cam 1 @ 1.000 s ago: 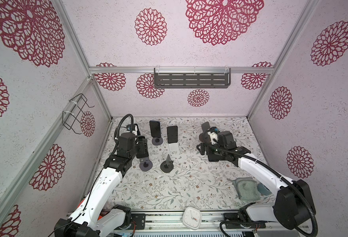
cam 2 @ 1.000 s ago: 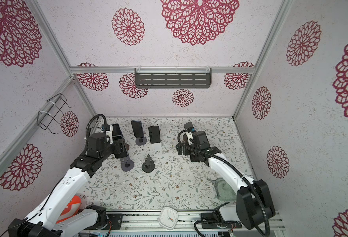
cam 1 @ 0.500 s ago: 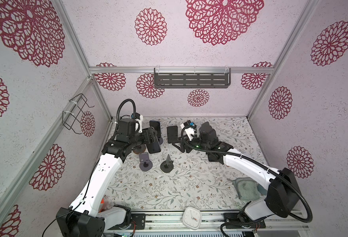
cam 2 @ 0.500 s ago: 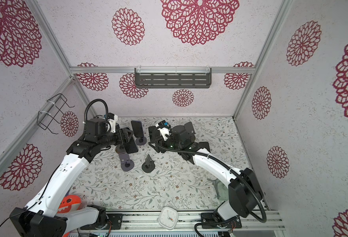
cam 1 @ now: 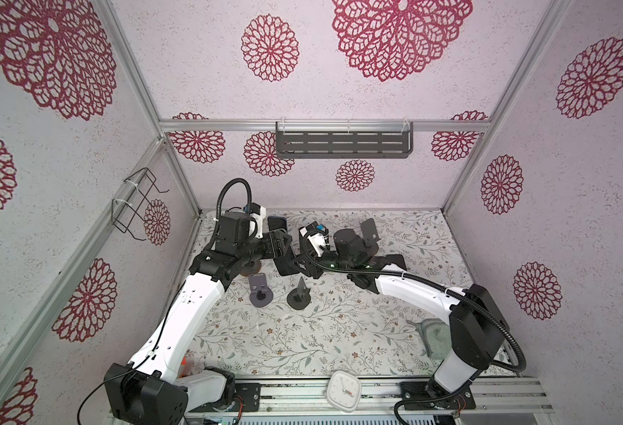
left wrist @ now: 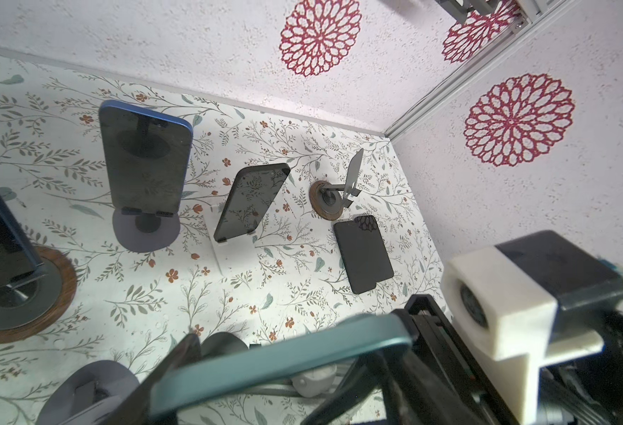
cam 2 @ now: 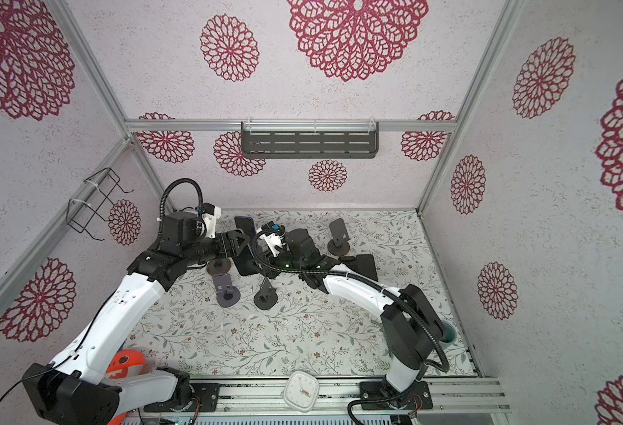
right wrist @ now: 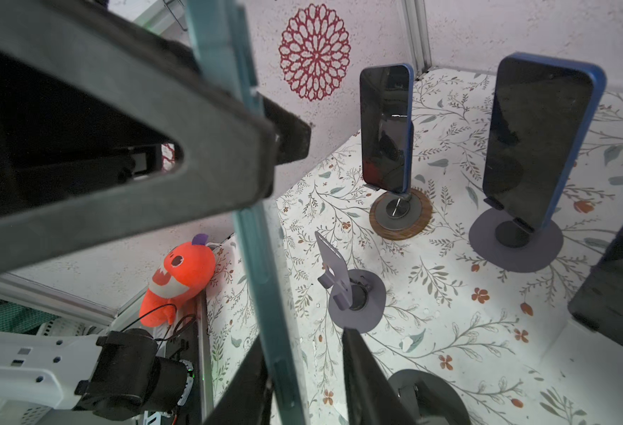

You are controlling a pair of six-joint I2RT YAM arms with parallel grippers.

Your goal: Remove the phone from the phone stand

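My left gripper (left wrist: pixel 295 353) is shut across the width of a teal-edged phone (left wrist: pixel 277 360) and holds it in the air, clear of the table. In both top views the phone (cam 1: pixel 287 257) (cam 2: pixel 244 257) hangs between the two arms at mid-back. The empty lilac phone stand (cam 1: pixel 260 294) (right wrist: pixel 354 294) sits below and in front of it. My right gripper (right wrist: pixel 302 342) straddles the phone's thin edge (right wrist: pixel 262 276). One finger lies against the phone, while a gap shows on the other side. The left gripper's finger (right wrist: pixel 155 147) clamps the same edge higher up.
A blue phone (left wrist: pixel 144 162) stands on a grey stand, another phone (left wrist: pixel 251 202) on a clear stand, and a third (right wrist: pixel 387 128) on a wood-based stand. A black phone (left wrist: pixel 363 254) lies flat by an empty stand (left wrist: pixel 330 204). A black stand (cam 1: pixel 299 294), an orange plush (cam 2: pixel 126 368) and a clock (cam 1: pixel 345 390) are nearer the front.
My left gripper has lifted the phone off the lilac stand and carried it back toward the middle. The right arm swung left, and its jaws narrowed around the phone's edge.
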